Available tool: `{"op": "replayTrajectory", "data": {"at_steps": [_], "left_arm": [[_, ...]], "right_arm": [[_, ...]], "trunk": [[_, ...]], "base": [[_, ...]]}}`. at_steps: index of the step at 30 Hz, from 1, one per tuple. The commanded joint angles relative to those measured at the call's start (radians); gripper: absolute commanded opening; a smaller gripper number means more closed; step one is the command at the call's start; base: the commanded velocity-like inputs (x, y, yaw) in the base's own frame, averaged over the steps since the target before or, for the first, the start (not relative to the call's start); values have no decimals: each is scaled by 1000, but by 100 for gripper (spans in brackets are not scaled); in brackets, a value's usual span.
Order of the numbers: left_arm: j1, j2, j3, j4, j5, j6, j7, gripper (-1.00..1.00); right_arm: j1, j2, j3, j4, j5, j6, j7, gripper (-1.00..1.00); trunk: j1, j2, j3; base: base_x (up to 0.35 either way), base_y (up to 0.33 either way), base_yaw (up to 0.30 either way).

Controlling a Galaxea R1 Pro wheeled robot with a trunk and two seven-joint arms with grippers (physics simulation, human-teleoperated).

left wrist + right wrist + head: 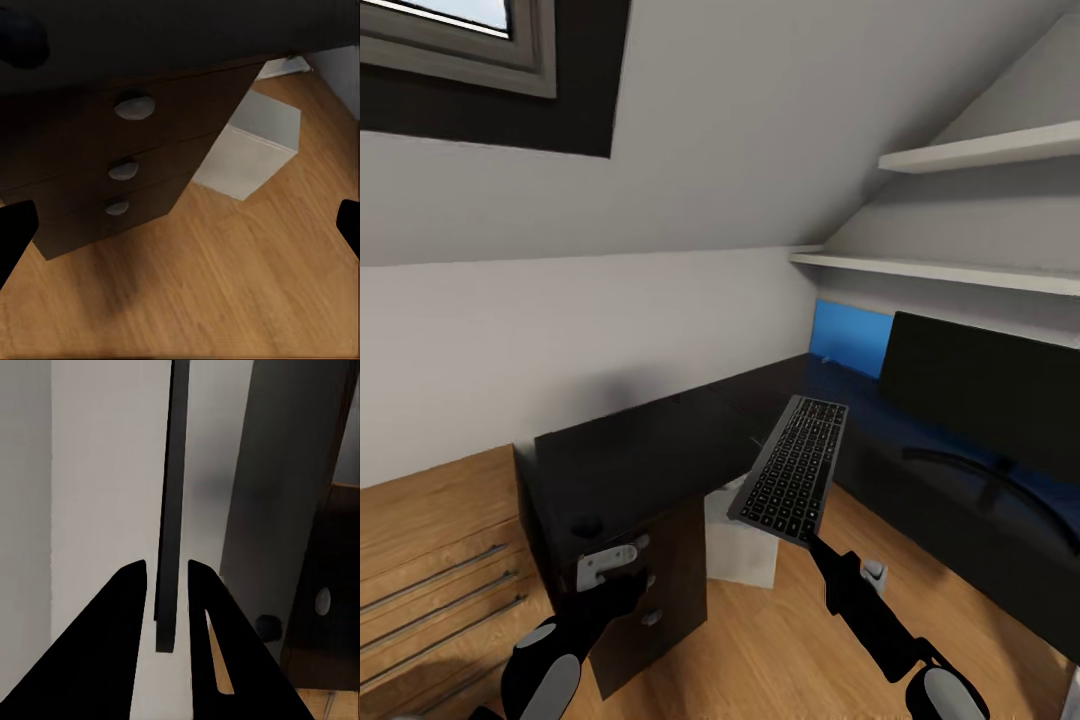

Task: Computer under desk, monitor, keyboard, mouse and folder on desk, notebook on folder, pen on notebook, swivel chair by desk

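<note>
Gripping the near short edge of the slim dark grey rectangular keyboard (792, 468), the right pincer (815, 545) holds it raised in the air, tilted, its far end reaching toward the corner of the long L-shaped desk with the glossy black top (660, 440); in the right wrist view the keyboard (171, 502) shows edge-on as a thin dark strip clamped between the two black fingers (124, 630) of the right pincer (166, 585). On the right arm of the desk stands the wide, thin black flat-screen monitor (985, 385) on its thin ring-shaped base, with the blue back panel (850, 335) behind it. Under the desk, on the wooden floor (760, 640), sits the plain light grey box-shaped computer tower (740, 545), just beside a dark cabinet with round knobs (660, 590). The left pincer (615, 565) hangs in front of that cabinet, holding nothing; the left wrist view shows its black fingertips (15, 232) wide apart at the picture's sides, with the cabinet (112, 172) and the computer (251, 146) beyond them. A wooden drawer chest (430, 560) stands at the left, and two white wall shelves (960, 270) hang above the monitor.
</note>
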Motion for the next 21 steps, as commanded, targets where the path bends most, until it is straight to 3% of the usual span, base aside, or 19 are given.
{"op": "replayTrajectory", "data": {"at_steps": [1,17,21], "left_arm": [[-1,1,-2,-2,10,0,10,100],[-1,1,-2,-2,10,0,10,100],[-1,1,-2,-2,10,0,10,100]], "right_arm": [[-1,-1,0,0,-11,2,4,-100],[-1,-1,0,-1,-10,2,4,-100],[-1,-2,-1,-1,-10,3,5,-100]], "trunk": [[0,-1,-2],[0,-1,-9],[0,-1,-12]], "base": [[-81,37,-251],[-8,4,-250],[0,0,-112]]}}
